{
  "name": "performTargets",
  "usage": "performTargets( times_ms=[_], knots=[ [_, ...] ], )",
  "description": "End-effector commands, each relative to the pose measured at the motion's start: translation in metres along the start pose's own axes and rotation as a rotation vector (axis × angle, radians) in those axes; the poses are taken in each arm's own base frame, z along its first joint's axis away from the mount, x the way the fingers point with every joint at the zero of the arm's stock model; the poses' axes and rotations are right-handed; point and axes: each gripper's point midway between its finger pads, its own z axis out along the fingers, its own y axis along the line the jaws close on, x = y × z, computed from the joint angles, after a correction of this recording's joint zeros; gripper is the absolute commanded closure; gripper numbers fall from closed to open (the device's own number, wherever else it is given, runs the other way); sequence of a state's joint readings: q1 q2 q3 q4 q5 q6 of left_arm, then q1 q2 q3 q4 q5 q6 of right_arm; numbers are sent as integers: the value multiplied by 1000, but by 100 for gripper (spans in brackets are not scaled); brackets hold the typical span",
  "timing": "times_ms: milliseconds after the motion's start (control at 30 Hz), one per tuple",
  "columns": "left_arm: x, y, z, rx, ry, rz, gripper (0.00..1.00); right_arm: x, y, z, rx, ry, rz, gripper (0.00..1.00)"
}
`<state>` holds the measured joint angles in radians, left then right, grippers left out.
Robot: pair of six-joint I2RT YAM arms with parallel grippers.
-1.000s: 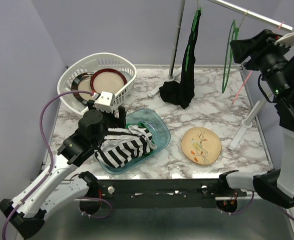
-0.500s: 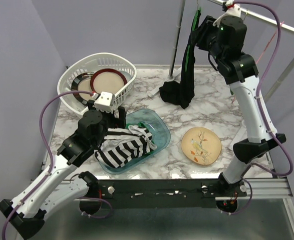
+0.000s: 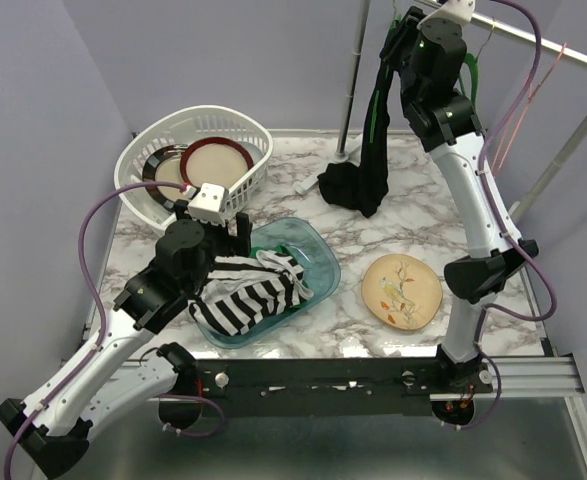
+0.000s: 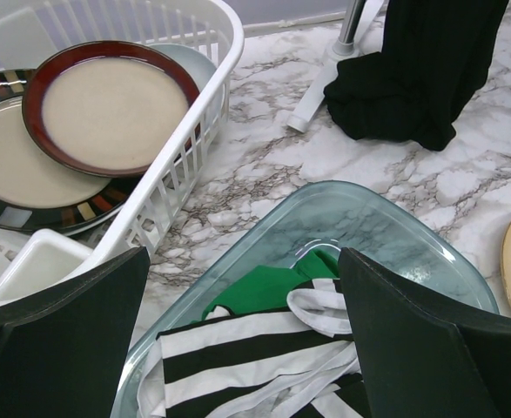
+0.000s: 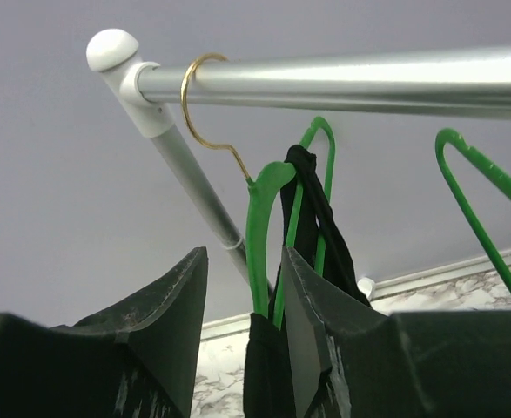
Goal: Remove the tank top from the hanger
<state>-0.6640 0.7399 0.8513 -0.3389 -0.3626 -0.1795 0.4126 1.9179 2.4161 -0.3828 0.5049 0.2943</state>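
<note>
Here — tank top (image 5: 264, 374) hangs between the right fingers (image 5: 159, 331).

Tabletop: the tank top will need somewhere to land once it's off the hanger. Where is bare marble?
Bare marble lies right of the black tank top, behind the yellow plate, and in front between plate and glass tray. The left is crowded: white basket, tray, left arm.

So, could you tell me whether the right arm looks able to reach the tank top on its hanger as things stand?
Probably yes: the right arm is up at the rail, and its jaws stand apart on either side of the green hanger and the black tank top.
</note>
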Motion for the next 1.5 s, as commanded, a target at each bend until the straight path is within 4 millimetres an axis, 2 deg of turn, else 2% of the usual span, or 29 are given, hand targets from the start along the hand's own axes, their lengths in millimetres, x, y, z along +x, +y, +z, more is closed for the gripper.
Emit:
performTargets(
  times_ms=[0,467,667,867,1033,1067,1100,1167,1467],
  knots=[
    [-4,2,-3,0,-15,0,1,2,0,10,24,-44,1,53],
    [-5,1,-4,5,-20,-2,1,41,-3,36,67,-10,-33,57],
    [-5,2,-3,2,-21,0,1,49,-4,42,77,-10,-50,58],
    [-4,1,-2,4,-14,2,1,47,-10,47,94,-28,-59,60],
    [-4,1,-2,6,-14,4,1,51,-16,53,112,-26,-63,69],
    [-3,0,-1,7,-12,4,1,50,-18,54,116,-28,-61,72],
    [-3,0,-1,7,-12,3,1,49,-18,54,114,-31,-59,85],
    [-2,1,-1,3,-7,6,1,39,-17,52,105,-50,-52,98],
    [-1,1,0,3,-2,8,1,-31,-3,26,29,-181,-27,99]
  ],
)
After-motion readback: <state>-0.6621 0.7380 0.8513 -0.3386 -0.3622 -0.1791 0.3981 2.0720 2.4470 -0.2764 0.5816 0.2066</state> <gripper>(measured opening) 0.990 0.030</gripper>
